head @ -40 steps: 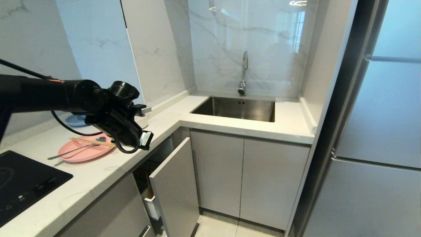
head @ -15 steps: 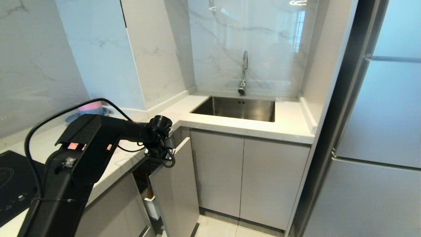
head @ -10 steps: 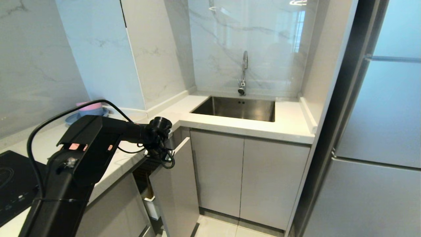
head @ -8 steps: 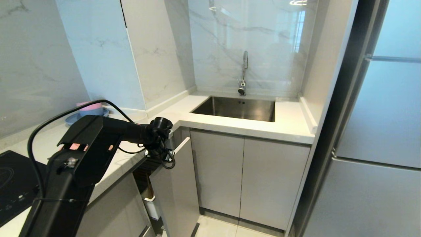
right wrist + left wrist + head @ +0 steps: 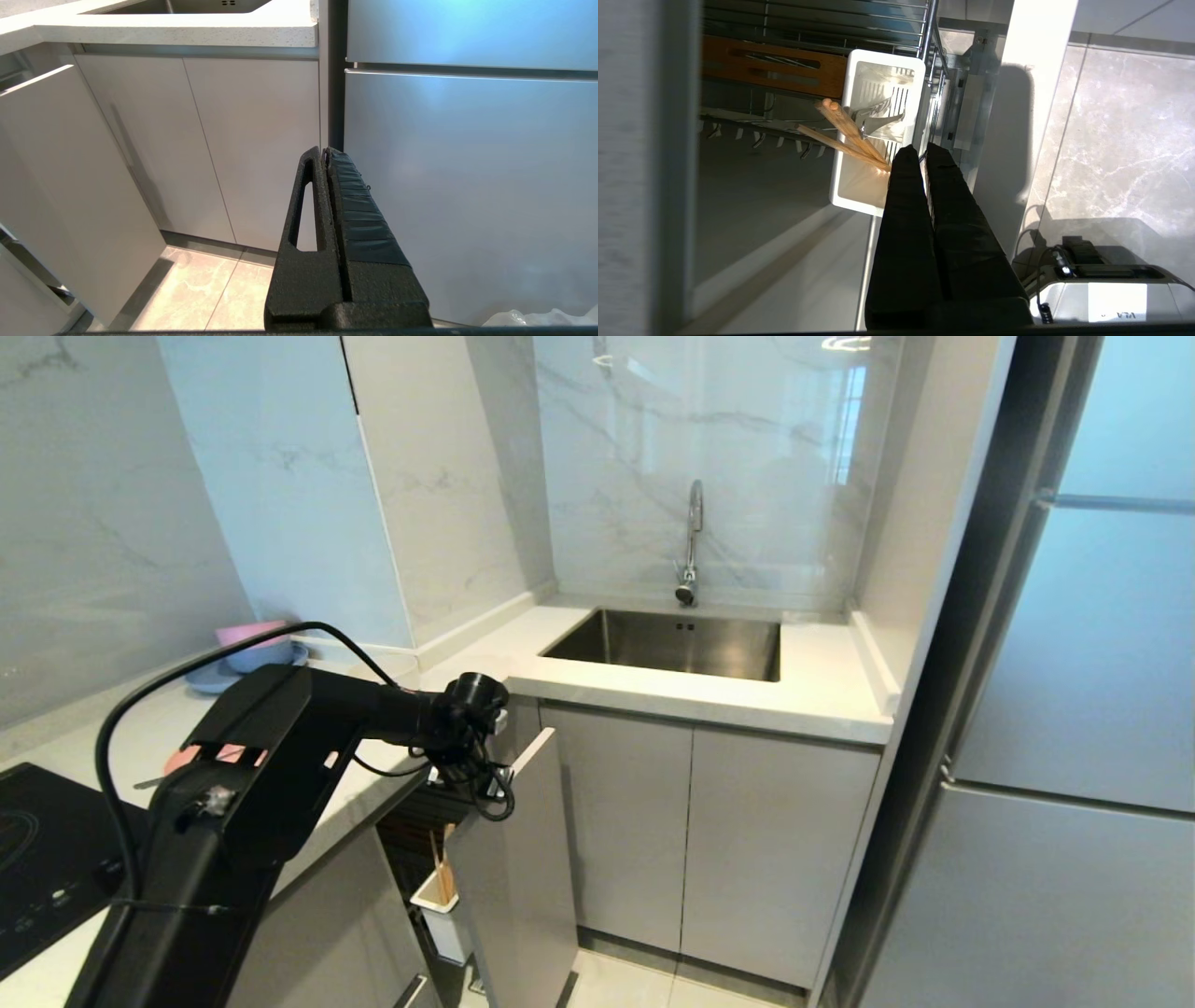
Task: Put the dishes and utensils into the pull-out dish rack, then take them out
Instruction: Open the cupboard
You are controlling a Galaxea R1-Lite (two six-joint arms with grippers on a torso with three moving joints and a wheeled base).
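The pull-out dish rack (image 5: 439, 821) stands partly drawn out under the counter behind its pale drawer front (image 5: 523, 877). My left gripper (image 5: 485, 791) points down just behind that front's top edge, shut, with nothing seen in it. In the left wrist view the left gripper (image 5: 920, 150) hangs over the white cutlery box (image 5: 878, 130), where wooden chopsticks (image 5: 847, 133) lean; the brown wooden strip (image 5: 775, 70) and chrome wires (image 5: 831, 23) lie beyond. A sliver of pink plate (image 5: 177, 761) and the spoon handle (image 5: 149, 782) show behind my arm; a cream bowl (image 5: 383, 665) sits on the counter. The right gripper (image 5: 325, 150) hangs shut, parked.
A blue plate with a pink bowl (image 5: 245, 649) stands at the back of the counter, a black hob (image 5: 47, 859) at the near left. The sink (image 5: 672, 644) and tap are ahead, closed cabinet doors (image 5: 691, 840) below, a fridge (image 5: 1074, 709) on the right.
The drawer front has slid further out with my left gripper behind its top edge. More of the white cutlery box and its chopsticks now shows. The right arm has not moved.
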